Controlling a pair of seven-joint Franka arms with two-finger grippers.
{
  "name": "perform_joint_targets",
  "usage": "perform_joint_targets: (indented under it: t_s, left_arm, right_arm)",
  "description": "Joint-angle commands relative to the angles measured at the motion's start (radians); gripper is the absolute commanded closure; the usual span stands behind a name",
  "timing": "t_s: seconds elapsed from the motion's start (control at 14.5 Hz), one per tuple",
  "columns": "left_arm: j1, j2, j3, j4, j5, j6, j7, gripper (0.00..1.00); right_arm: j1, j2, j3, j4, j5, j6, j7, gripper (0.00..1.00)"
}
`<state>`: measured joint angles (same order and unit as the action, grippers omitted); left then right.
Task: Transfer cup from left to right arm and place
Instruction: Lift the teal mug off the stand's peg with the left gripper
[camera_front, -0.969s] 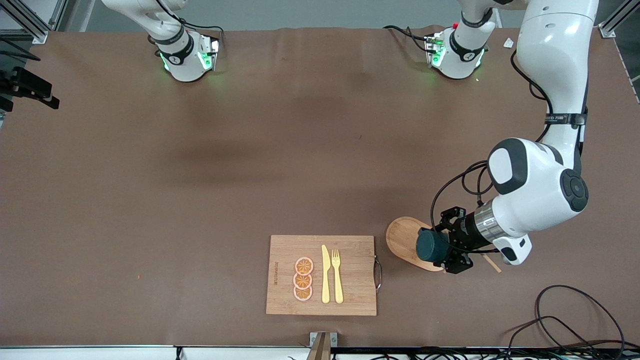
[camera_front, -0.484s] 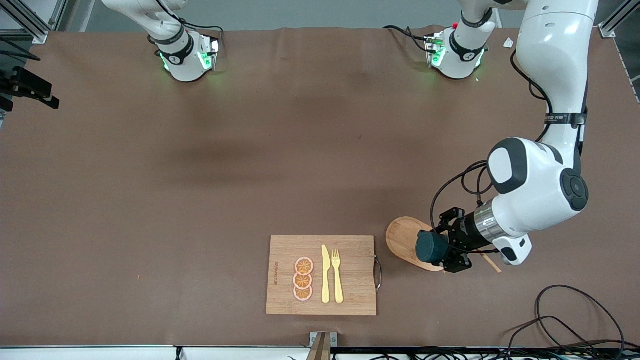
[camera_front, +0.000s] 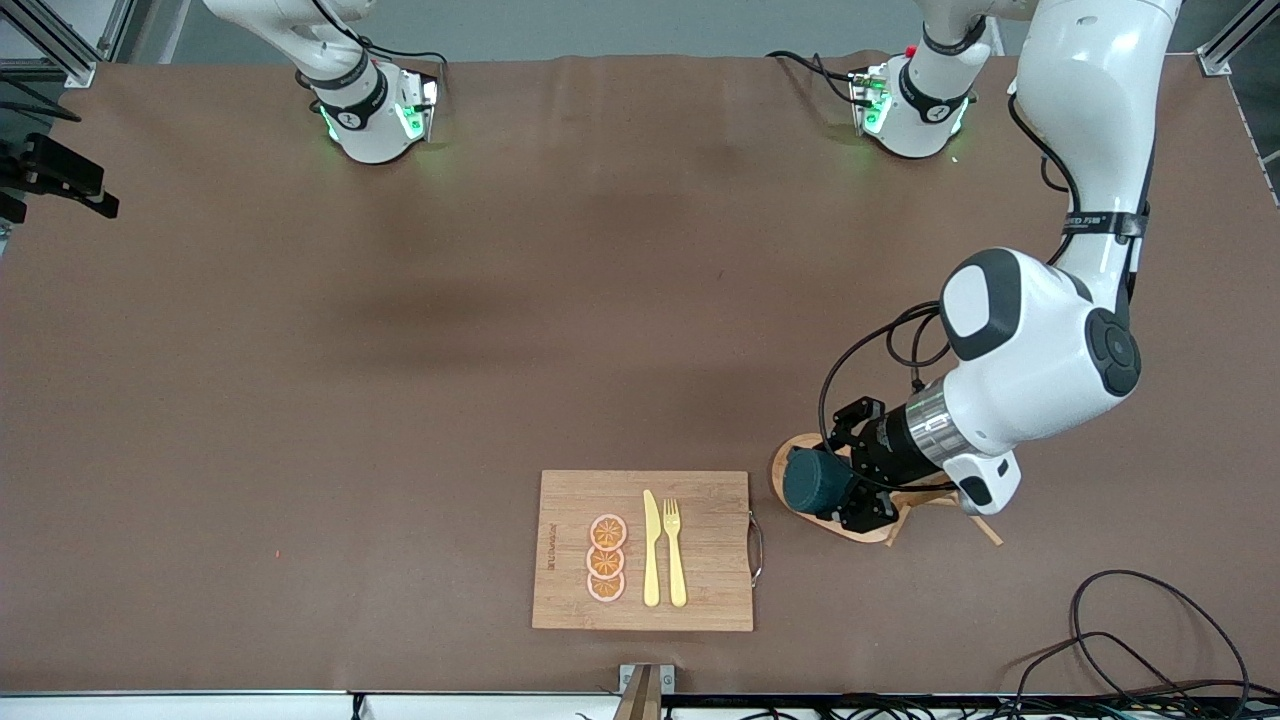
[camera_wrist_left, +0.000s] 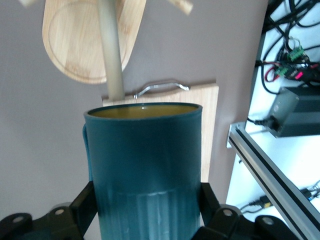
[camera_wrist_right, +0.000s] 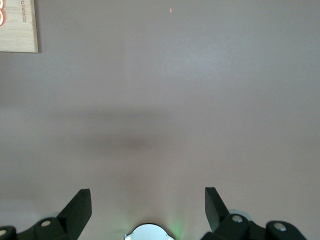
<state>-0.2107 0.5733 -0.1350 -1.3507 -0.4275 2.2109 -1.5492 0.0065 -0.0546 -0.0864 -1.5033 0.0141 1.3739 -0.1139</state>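
The brown desk (camera_front: 400, 350) is bare over most of its surface, with wide open room from the rectangular bamboo cutting board (camera_front: 570, 500) out to the right arm's end and up to the two arm bases. That board lies close to the desk edge nearest the front camera, and its metal handle (camera_front: 757, 545) faces the left arm's end. On the board three orange slices (camera_front: 606, 558) lie in a row, with a yellow knife (camera_front: 651, 550) and a yellow fork (camera_front: 675, 550) side by side just beside them, toward the handle.

Just beside the board's handle end, toward the left arm's end, stands the wooden peg rack with an oval base (camera_front: 790, 465). In the left wrist view its upright post (camera_wrist_left: 112, 50) rises from the oval base to the mug's rim.

The left gripper (camera_front: 852, 487) is over that oval base, its fingers (camera_wrist_left: 82, 210) clamped on the ribbed sides of the dark teal mug (camera_front: 815, 481). The mug is held on its side, mouth away from the board, showing an amber-yellow inside (camera_wrist_left: 142, 111). A narrow strip of bare desk lies between the board's handle and the rack base.

The right gripper (camera_wrist_right: 148, 200) waits over bare desk, fingers (camera_wrist_right: 79, 205) wide apart and holding nothing; a corner of the board shows at the edge of its wrist view.

Black cables (camera_front: 1150, 640) lie loose on the desk at the left arm's end, near the front edge, well apart from the board.
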Motion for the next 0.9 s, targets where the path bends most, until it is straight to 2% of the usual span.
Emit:
perform_joint_targets:
  t_s: [0.0, 0.35, 0.83]
  left_arm:
    - [-0.004, -0.059, -0.029, -0.016, 0.004, -0.005, -0.032, 0.37]
    - [-0.134, -0.118, -0.035, -0.015, 0.192, -0.007, -0.077, 0.38]
    - [-0.378, -0.132, -0.034, -0.016, 0.605, 0.001, -0.198, 0.37]
  right_arm:
    - [-0.014, -0.017, 0.008, -0.015, -0.003, -0.003, -0.012, 0.00]
    - [-0.014, -0.017, 0.008, -0.015, -0.003, -0.003, -0.012, 0.00]
    - [-0.016, -0.017, 0.008, -0.012, -0.003, -0.003, -0.009, 0.00]
